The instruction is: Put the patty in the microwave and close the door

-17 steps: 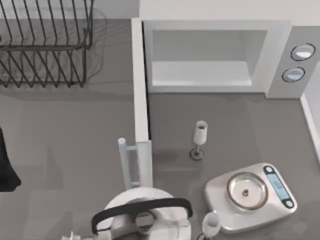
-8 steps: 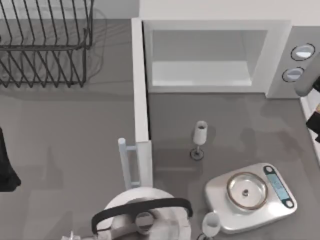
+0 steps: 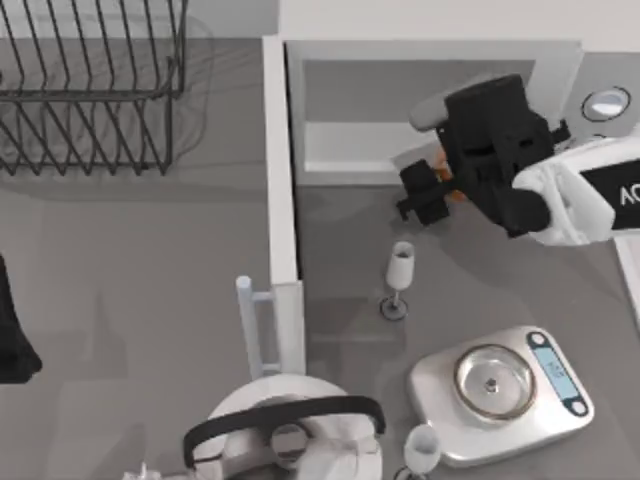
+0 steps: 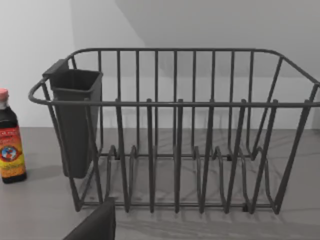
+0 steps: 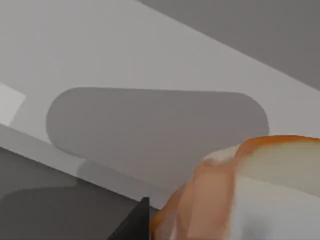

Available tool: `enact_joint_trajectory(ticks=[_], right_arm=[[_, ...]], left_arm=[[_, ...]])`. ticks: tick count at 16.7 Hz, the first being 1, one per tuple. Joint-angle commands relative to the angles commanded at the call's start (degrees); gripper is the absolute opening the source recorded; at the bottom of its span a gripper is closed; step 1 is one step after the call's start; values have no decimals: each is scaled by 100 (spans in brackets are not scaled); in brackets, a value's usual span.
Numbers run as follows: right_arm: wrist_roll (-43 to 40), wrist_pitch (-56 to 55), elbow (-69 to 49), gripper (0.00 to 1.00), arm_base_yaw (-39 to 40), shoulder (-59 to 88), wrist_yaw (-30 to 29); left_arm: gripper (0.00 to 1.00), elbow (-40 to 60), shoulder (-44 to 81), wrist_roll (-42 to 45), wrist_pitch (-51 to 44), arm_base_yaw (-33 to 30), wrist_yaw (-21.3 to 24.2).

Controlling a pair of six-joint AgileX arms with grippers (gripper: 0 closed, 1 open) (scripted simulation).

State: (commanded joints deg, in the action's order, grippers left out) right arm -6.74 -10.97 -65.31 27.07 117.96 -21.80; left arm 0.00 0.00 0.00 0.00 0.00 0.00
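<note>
Now the right gripper (image 3: 437,183) is clamped on the patty (image 5: 250,185), just before the microwave (image 3: 420,110) cavity, whose door (image 3: 281,190) stands open to let it in.

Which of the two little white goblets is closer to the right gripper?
The upright goblet in front of the microwave, just below the right gripper holding the patty. The other goblet sits beside the scale.

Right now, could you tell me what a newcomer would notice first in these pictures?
The right gripper at the microwave mouth, carrying the orange patty toward the cavity. Next, the door standing wide open toward the table's middle. Then the wire dish rack at far left, and the scale near the front right.
</note>
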Motion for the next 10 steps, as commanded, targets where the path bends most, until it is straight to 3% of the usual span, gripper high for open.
enact_joint_trajectory(ticks=[5, 10], right_arm=[[1657, -1967, -222, 0, 606, 811, -855], [2127, -2486, -298, 0, 739, 1069, -1199]], left_arm=[[100, 0, 0, 0, 0, 0, 0], [100, 0, 0, 0, 0, 0, 0]])
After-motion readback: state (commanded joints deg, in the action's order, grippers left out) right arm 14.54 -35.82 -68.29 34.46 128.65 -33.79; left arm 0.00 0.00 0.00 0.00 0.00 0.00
